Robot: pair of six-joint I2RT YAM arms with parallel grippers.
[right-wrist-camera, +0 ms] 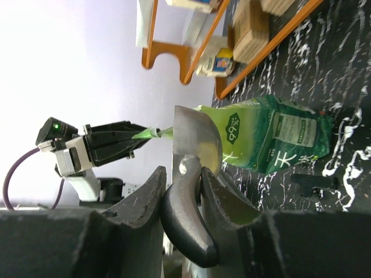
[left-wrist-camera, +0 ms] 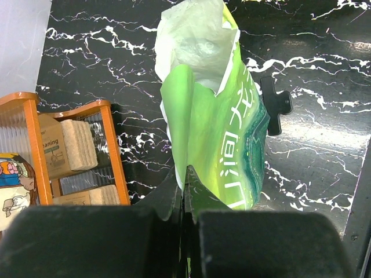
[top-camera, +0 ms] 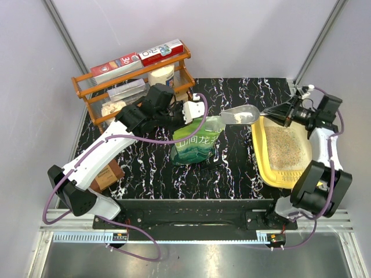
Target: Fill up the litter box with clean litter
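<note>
The yellow litter box lies at the right of the table, with pale clean litter spread over its floor. A green pouch stands in the middle, its torn top open. My left gripper is shut on the pouch's upper edge and holds it upright. My right gripper is shut on the silver handle of a metal scoop. The scoop's bowl hangs in the air between the pouch and the box's far-left corner. The bowl holds some pale litter.
An orange wire rack with boxes and packets stands at the back left, close behind the left arm. A brown box sits by the left arm's lower link. A small black clip lies on the marble top beside the pouch.
</note>
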